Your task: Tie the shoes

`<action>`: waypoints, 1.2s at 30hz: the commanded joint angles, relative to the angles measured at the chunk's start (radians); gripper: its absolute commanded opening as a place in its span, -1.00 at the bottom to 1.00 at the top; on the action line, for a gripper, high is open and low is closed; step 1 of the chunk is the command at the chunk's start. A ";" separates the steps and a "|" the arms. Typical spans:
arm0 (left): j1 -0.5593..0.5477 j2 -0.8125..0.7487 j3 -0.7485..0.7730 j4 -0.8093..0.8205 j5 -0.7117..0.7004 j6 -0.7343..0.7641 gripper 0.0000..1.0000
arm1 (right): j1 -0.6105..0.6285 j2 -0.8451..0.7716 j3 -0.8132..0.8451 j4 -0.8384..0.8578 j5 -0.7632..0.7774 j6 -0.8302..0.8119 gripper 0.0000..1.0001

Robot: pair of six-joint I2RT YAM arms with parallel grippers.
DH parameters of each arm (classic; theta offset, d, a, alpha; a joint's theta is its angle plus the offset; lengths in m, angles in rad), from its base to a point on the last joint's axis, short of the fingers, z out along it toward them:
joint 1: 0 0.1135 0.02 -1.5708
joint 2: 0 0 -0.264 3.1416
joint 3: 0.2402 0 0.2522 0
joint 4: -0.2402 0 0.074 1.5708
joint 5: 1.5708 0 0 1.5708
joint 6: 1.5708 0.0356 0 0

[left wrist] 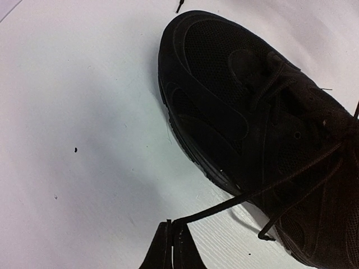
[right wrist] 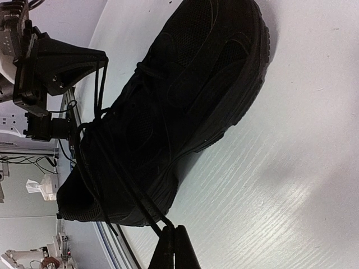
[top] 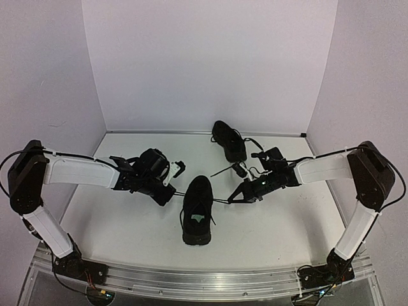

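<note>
**Both Arms Pinch the Near Shoe's Laces**

The near shoe (top: 197,210) lies mid-counter (top: 121,223) between the two arms, with its toe pointing away from their bases. The left jaws are clenched on a thin lace (left wrist: 224,204) stretched out from the shoe's left side. The right jaws are clenched on a second lace (right wrist: 147,210) on the shoe's right side. The other shoe (top: 228,140) rests farther back, just behind the right arm's gripper.

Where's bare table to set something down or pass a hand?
Free: white table front-left, between the left arm and the near black sneaker; the matching patch front-right; the back-left corner. Crowded: the middle, where left gripper and right gripper hold thin black laces taut off that sneaker, with the far black sneaker just behind.
</note>
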 commanded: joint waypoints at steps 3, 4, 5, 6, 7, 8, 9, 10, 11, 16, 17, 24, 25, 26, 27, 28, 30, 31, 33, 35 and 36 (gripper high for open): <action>0.053 0.032 -0.009 -0.066 -0.101 -0.036 -1.00 | -0.043 0.005 -0.032 -0.072 0.084 -0.023 -1.00; 0.055 0.031 -0.009 -0.066 -0.100 -0.039 -1.00 | -0.045 0.007 -0.033 -0.072 0.085 -0.024 -1.00; 0.057 0.030 -0.012 -0.064 -0.100 -0.043 -1.00 | -0.047 0.008 -0.034 -0.071 0.084 -0.025 -1.00; 0.060 0.029 -0.014 -0.063 -0.097 -0.046 -1.00 | -0.049 0.009 -0.036 -0.071 0.084 -0.026 -1.00; 0.063 0.028 -0.015 -0.062 -0.094 -0.050 -1.00 | -0.051 0.011 -0.038 -0.071 0.084 -0.027 -1.00; 0.066 0.027 -0.016 -0.062 -0.092 -0.054 -1.00 | -0.052 0.012 -0.040 -0.072 0.084 -0.028 -1.00; 0.070 0.027 -0.016 -0.062 -0.091 -0.057 -1.00 | -0.055 0.013 -0.043 -0.072 0.084 -0.030 -1.00; 0.072 0.029 -0.016 -0.065 -0.091 -0.061 -1.00 | -0.057 0.014 -0.046 -0.070 0.085 -0.030 -1.00; 0.074 0.031 -0.014 -0.068 -0.091 -0.063 -1.00 | -0.059 0.015 -0.049 -0.070 0.084 -0.031 -1.00; 0.078 0.036 0.002 -0.096 -0.100 -0.075 -1.00 | -0.067 0.012 -0.058 -0.068 0.081 -0.033 -1.00; 0.079 0.040 0.007 -0.110 -0.102 -0.079 -1.00 | -0.069 0.011 -0.058 -0.069 0.080 -0.033 -1.00; 0.087 0.040 0.023 -0.149 -0.100 -0.106 -1.00 | -0.073 0.006 -0.058 -0.069 0.074 -0.032 -1.00; 0.087 0.039 0.022 -0.148 -0.099 -0.107 -1.00 | -0.073 0.004 -0.059 -0.069 0.075 -0.032 -1.00; 0.087 0.038 0.021 -0.148 -0.098 -0.109 -1.00 | -0.073 0.002 -0.060 -0.069 0.076 -0.032 -1.00; 0.087 0.038 0.020 -0.147 -0.096 -0.111 -1.00 | -0.074 0.000 -0.063 -0.070 0.076 -0.032 -1.00; 0.087 0.038 0.019 -0.147 -0.096 -0.112 -1.00 | -0.075 -0.002 -0.065 -0.070 0.076 -0.033 -1.00; 0.087 0.039 0.018 -0.147 -0.092 -0.115 -1.00 | -0.076 -0.005 -0.067 -0.068 0.072 -0.032 -1.00; 0.087 0.038 0.017 -0.146 -0.092 -0.116 -1.00 | -0.076 -0.006 -0.067 -0.068 0.070 -0.031 -1.00; 0.088 0.032 0.010 -0.142 -0.088 -0.118 -1.00 | -0.076 -0.010 -0.067 -0.068 0.070 -0.030 -1.00; 0.087 0.025 0.004 -0.135 -0.081 -0.120 -1.00 | -0.076 -0.011 -0.064 -0.066 0.062 -0.030 -1.00; 0.087 0.022 0.003 -0.132 -0.075 -0.120 -1.00 | -0.076 -0.012 -0.062 -0.064 0.057 -0.029 -1.00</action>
